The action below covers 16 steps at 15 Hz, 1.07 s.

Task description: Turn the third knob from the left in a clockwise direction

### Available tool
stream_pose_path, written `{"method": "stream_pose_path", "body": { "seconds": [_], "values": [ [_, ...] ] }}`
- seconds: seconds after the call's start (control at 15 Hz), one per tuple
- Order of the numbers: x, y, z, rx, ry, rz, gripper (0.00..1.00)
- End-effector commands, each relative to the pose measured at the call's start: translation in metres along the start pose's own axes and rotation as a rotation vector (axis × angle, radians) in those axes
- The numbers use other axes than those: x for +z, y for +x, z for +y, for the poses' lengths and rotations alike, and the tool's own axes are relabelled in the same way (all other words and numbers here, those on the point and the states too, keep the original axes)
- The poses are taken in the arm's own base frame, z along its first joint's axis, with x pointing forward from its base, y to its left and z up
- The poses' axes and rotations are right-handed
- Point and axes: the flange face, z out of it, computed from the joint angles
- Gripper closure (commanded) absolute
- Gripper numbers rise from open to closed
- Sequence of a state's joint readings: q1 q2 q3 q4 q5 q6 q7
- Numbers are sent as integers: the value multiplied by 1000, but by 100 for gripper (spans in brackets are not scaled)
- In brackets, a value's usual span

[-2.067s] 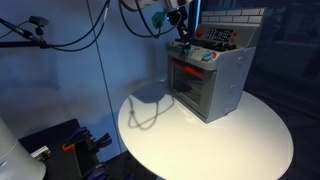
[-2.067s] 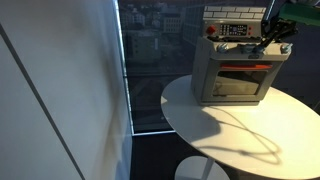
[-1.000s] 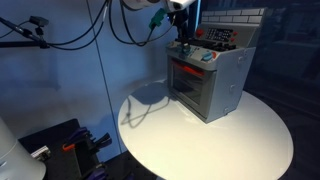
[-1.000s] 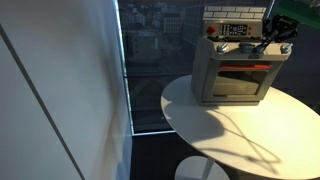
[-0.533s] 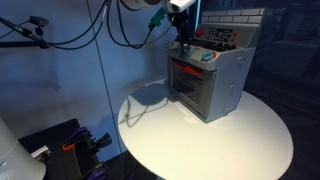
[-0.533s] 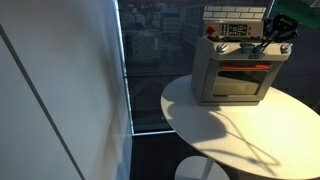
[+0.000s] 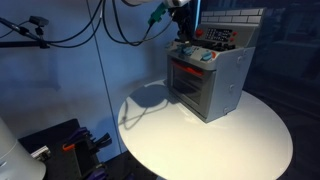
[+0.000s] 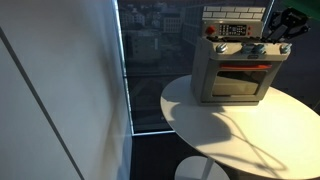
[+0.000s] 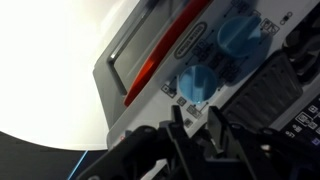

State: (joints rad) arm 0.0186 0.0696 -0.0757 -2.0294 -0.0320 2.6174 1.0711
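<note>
A grey toy oven (image 7: 215,80) with a red-handled door stands on the round white table (image 7: 230,140); it also shows in the other exterior view (image 8: 235,75). A row of blue knobs runs along its top front panel. In the wrist view one blue knob (image 9: 197,82) lies just beyond my fingertips and another blue knob (image 9: 240,35) sits further along. My gripper (image 9: 197,125) is slightly open and empty, its two dark fingers a narrow gap apart and short of the knob. In both exterior views the gripper (image 7: 181,28) (image 8: 281,30) hovers just above the knob row.
The oven has a control panel with a red button (image 8: 211,30) on top. Black cables (image 7: 110,30) hang from the arm. A window pane (image 8: 150,60) and dark equipment (image 7: 60,145) flank the table.
The gripper is still right by the knob row, where it was pressed close about two seconds ago. The oven has not moved.
</note>
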Motion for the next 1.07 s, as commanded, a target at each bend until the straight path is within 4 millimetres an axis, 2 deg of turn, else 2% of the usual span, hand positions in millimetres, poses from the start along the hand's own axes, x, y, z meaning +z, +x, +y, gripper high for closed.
{"method": "stream_pose_path", "body": {
  "seconds": [0.0, 0.27, 0.33, 1.0],
  "values": [
    [-24, 5, 14, -19, -22, -6, 35],
    [-39, 4, 23, -67, -68, -40, 2],
    [-44, 3, 26, -84, -82, -50, 0],
    [-83, -11, 55, -245, -241, -175, 0]
  ]
}}
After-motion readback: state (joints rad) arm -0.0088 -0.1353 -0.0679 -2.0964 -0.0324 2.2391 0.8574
